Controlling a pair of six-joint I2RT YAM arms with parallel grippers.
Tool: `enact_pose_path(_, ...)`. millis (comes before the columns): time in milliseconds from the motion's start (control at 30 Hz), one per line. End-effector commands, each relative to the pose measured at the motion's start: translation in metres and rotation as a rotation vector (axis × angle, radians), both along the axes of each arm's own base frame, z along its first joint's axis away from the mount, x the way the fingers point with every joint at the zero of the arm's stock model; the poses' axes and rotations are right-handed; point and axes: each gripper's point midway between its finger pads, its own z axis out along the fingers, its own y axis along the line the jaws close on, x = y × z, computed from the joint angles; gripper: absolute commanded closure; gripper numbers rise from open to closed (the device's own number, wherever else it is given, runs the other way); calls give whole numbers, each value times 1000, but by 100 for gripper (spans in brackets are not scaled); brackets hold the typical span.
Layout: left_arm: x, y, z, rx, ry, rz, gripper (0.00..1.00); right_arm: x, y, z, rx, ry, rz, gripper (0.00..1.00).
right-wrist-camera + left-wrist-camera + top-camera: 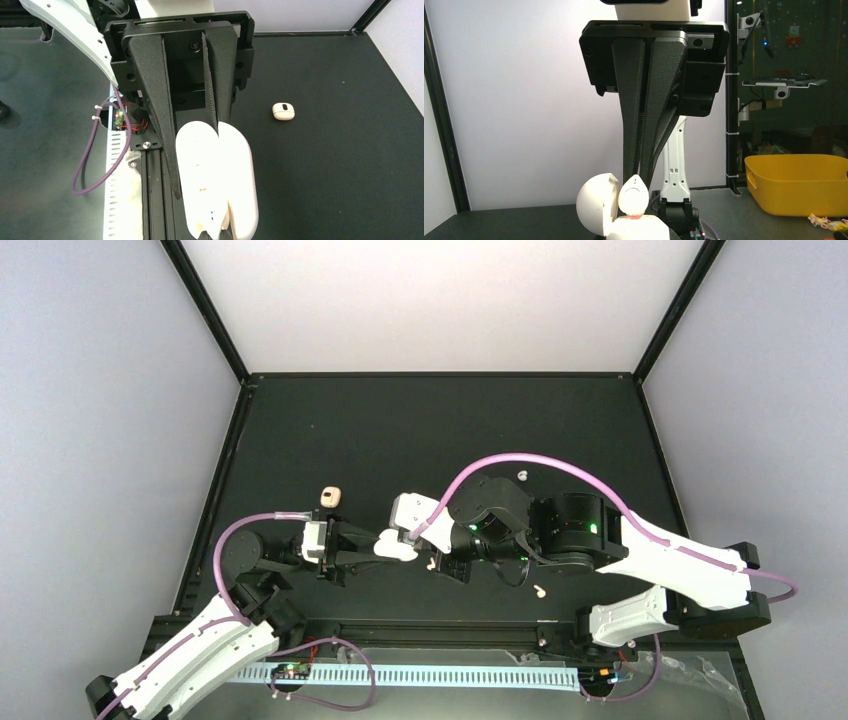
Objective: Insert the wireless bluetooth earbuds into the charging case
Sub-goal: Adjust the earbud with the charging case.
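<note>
Top external view: I read the charging case [396, 548] left of centre over the black table [420, 430], directly between the two wrists and not far from the front rail.

1. Left gripper: the fingers are clamped on the charging case. In the right wrist view the case is opened into two glossy white halves lying side by side. One finger runs down the outer flank of the left-hand half. The other ends at the notch where the halves meet.

2. Right gripper: the fingers are drawn together with no gap showing. Their tips meet the pointed top of a small rounded white piece that stands just beside the domed lid [596, 204]. I cannot tell what that piece is, or whether it is pinched or only touched.

3. Earbuds: two tiny pale pieces lie loose on the table, outside the case. The far earbud [522, 476] lies beyond the right wrist. The near earbud [540, 591] lies close to the front rail, beside the right forearm. They are too small for me to make out the stems.

4. A peach-tan lump [332, 497] with a dark spot rests on the table just beyond the left wrist, apart from the case.
</note>
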Motion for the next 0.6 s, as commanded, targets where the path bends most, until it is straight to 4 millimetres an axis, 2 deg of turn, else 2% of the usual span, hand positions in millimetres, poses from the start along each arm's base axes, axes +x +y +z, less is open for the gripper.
enact_pose_path(0, -6, 3, 9, -24, -40, -5, 98, -4, 0, 0, -20, -5, 30, 99)
enact_pose_path(567, -11, 6, 18, -50, -54, -20, 98, -7, 6, -10, -56, -4, 60, 99)
